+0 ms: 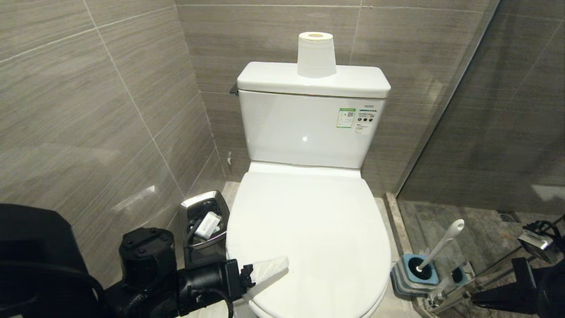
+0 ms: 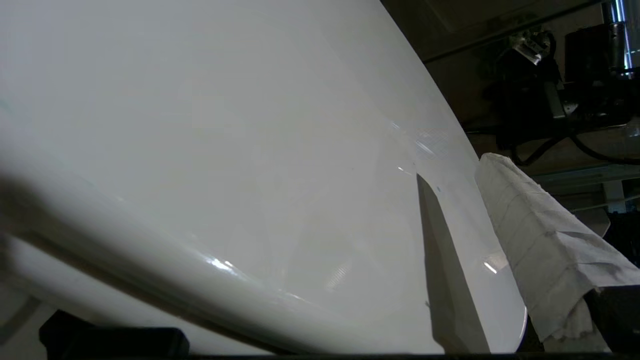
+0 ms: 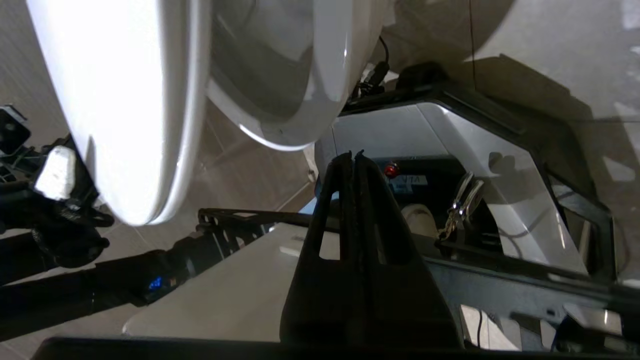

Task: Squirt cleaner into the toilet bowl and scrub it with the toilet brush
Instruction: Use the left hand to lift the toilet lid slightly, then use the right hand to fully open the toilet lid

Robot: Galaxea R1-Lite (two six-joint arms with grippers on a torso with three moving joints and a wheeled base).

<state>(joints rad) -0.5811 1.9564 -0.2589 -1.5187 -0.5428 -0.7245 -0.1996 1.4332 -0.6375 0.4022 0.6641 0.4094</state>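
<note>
toilet brush [image 1: 435, 248] lower right of head view, handle leaning up-right from its holder [image 1: 415, 274]. right gripper [image 3: 356, 165] pressed together, empty, nearer. left gripper [image 1: 265, 269] spread at partly raised lid [image 1: 309, 229].

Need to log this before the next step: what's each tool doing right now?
Left tool: open wide, one white-wrapped finger over the partly raised toilet lid, holding nothing.
Right tool: shut, empty.

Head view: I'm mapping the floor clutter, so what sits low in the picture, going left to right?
left gripper → steel bin → toilet lid → toilet brush in its holder
</note>
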